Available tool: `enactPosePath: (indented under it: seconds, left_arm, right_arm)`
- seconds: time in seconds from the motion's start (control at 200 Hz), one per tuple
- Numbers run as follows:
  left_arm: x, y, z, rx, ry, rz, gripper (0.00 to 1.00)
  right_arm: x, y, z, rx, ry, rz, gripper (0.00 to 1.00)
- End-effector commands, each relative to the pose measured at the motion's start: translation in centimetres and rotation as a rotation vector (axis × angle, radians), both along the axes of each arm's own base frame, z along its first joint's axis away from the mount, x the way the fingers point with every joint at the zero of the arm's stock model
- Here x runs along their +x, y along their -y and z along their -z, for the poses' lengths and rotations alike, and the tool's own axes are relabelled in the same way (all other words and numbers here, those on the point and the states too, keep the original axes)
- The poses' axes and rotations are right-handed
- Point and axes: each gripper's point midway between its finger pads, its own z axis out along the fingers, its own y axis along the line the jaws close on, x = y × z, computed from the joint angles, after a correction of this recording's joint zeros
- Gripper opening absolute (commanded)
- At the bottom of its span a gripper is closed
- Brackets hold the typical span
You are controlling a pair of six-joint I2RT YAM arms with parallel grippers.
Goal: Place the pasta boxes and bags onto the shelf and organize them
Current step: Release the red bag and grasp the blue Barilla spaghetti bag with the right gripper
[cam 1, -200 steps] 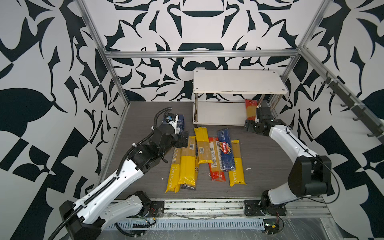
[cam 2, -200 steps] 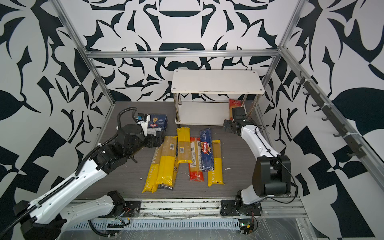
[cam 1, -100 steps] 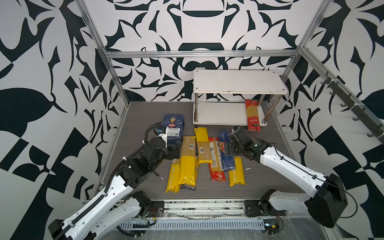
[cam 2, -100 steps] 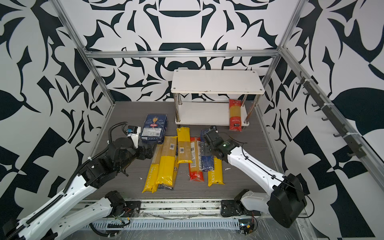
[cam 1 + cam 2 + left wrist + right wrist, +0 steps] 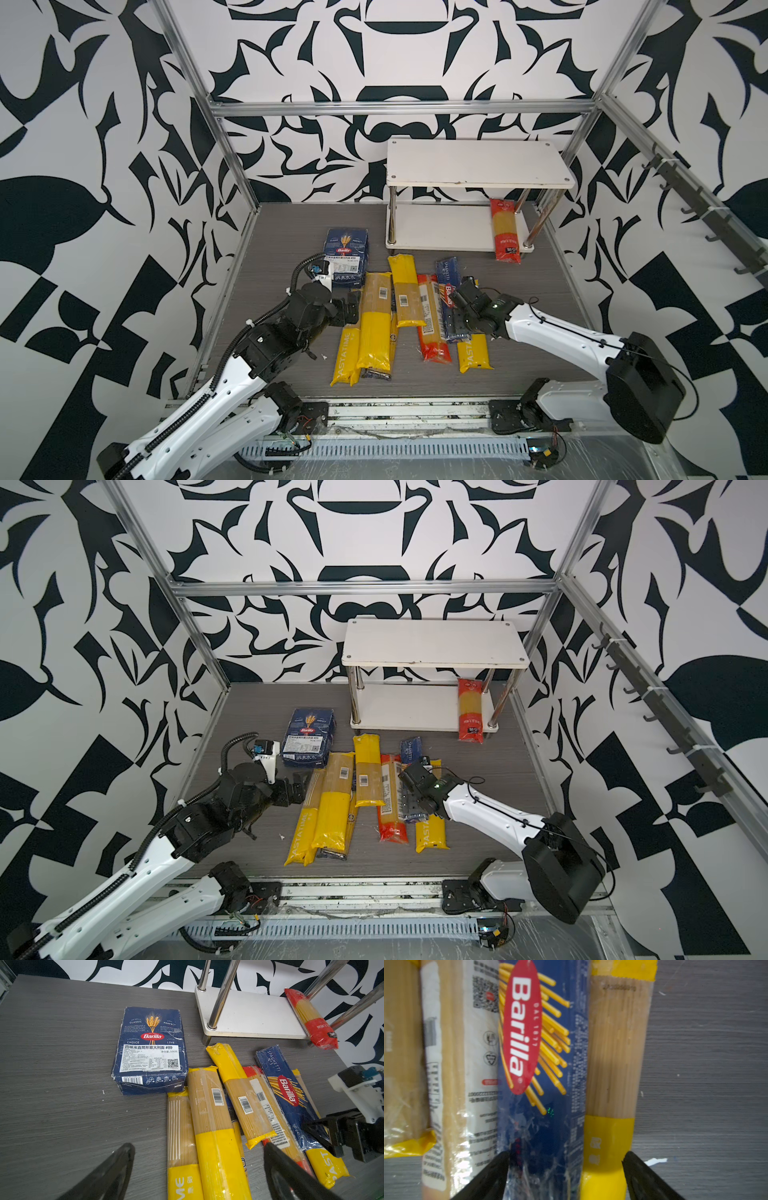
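One red-ended bag (image 5: 504, 230) is laid on the lower board of the shelf (image 5: 436, 228), its near end overhanging the front edge; every other packet is left on the surface (image 5: 291, 232). The narrow spaghetti box (image 5: 446, 277) is found directly under the right end effector (image 5: 458, 311), whose fingers are spread apart with nothing held. In the right wrist view that spread is seen to straddle both the box and the yellow-ended bag (image 5: 474, 353) touching it, so two packets would likely be taken unless the reach is shifted over the box alone. The box's long axis is run from the front of the surface towards the shelf, across the line of closing, and the right arm is judged much the nearer. The left end effector (image 5: 352, 308) is held wide apart and empty beside the leftmost bag (image 5: 345, 357), just in front of the wide Barilla box (image 5: 347, 259). The spaghetti box is navy card under crinkled, glaring film. The bags are slick clear sleeves packed with straight tan strands. The surface is matt grey woodgrain.
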Motion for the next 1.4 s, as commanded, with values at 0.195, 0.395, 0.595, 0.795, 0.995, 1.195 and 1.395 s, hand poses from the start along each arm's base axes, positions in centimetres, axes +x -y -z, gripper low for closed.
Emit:
enactPosePath:
  seconds: [0.195,0.395,0.595,0.795,0.995,1.195,1.395]
  left_arm:
    - [-0.5,-0.6,0.5,-0.011,-0.016,-0.019,0.99]
    - [-0.7,-0.9,0.5,-0.005,-0.017,-0.024,0.99]
    - [-1.0,-1.2,0.3,-0.006,-0.01,-0.026,0.99]
    - [-0.8,-1.3,-0.1,0.009,0.001,-0.024,0.99]
    - [-0.3,-0.8,-0.4,0.022,0.001,-0.019,0.99]
    - [0.1,-0.7,-0.7,0.021,0.01,-0.026,0.99]
    - [0.2,-0.4,-1.2,0.016,0.018,-0.019,0.99]
  right_arm:
    - [-0.4,-2.3,1.8,0.016,-0.034,-0.03,0.87]
    - [-0.5,-2.2,4.0,-0.054,-0.104,-0.028,0.74]
    - [-0.7,-2.0,3.9,-0.064,-0.117,-0.017,0.44]
    - [-0.3,-2.3,0.6,-0.016,-0.054,-0.039,0.33]
    - [0.2,-2.6,-2.2,0.045,0.011,-0.068,0.24]
    - [-0.1,-3.8,-4.9,0.159,0.044,-0.1,0.01]
    - [-0.1,-3.5,-7.6,0.212,0.097,-0.106,0.0]
